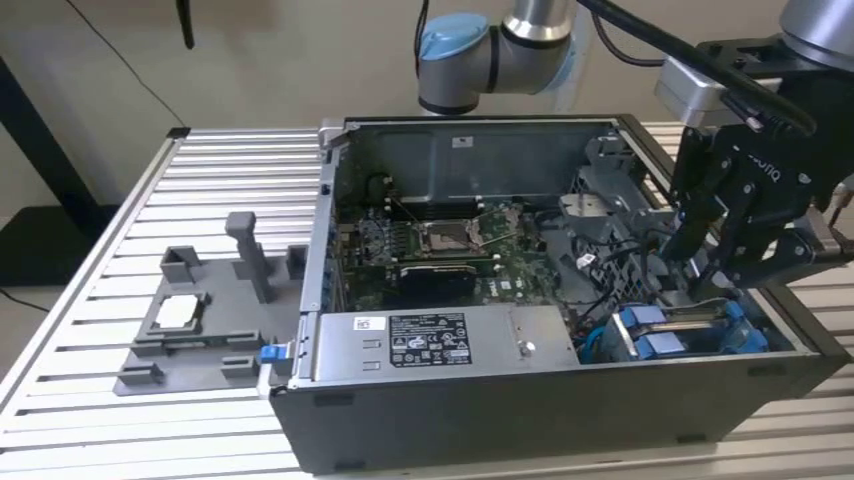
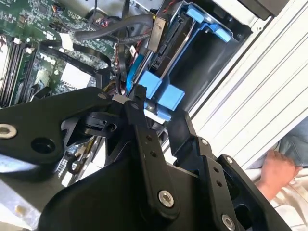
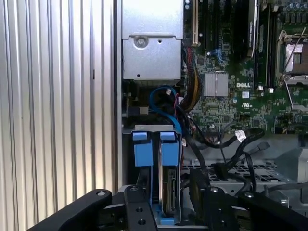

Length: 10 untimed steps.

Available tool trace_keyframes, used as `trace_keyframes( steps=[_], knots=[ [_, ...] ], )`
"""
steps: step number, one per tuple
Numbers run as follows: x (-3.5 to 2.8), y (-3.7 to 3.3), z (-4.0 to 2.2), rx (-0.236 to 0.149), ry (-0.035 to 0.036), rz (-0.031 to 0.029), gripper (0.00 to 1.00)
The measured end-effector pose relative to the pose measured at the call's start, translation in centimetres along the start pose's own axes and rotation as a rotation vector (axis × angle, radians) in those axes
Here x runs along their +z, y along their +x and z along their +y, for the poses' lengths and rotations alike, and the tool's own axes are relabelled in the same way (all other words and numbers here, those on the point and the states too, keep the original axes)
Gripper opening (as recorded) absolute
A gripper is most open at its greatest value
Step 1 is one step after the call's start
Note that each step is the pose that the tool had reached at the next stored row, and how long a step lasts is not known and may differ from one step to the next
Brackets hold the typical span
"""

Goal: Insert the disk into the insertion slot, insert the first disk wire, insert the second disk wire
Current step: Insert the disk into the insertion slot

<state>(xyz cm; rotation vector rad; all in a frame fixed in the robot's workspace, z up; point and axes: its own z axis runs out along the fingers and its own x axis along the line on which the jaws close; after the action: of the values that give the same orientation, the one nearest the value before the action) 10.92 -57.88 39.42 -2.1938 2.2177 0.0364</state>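
In the exterior view, the black linked gripper [image 1: 705, 285] hangs above the open dark grey computer case [image 1: 534, 420]. It is just above the flat silver-grey disk [image 1: 687, 325] in its bright blue carrier, which sits in the grey insertion slot [image 1: 603, 345] at the case's corner on the exterior view's right.

In the second wrist view, the black fingers [image 2: 139, 125] stand apart, open, straddling the carrier's blue tabs [image 2: 161, 94]. A person's hand [image 2: 276, 168] lies past the ribbed metal table [image 2: 250, 96].

In the first wrist view, the disk [image 3: 169, 192] stands edge-on inside the insertion slot [image 3: 144, 129], a blue cable [image 3: 161, 103] looping just beyond.
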Motion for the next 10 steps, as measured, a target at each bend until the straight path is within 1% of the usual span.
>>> trace_keyframes(
  steps=[1,2,3,4,7,10],
  knots=[
    [-0.01,-0.01,0.00,0.000,0.0067,-0.0005,0.47],
    [-0.01,-0.02,0.01,-0.001,0.0181,-0.0017,0.47],
    [-0.02,-0.05,0.02,-0.002,0.0343,-0.0026,0.47],
    [-0.02,-0.11,0.04,-0.003,0.0532,-0.0031,0.47],
    [-0.01,-0.38,0.05,-0.006,0.1050,-0.0041,0.47],
    [0.03,-1.01,0.06,-0.010,0.1494,-0.0049,0.47]
  ],
)
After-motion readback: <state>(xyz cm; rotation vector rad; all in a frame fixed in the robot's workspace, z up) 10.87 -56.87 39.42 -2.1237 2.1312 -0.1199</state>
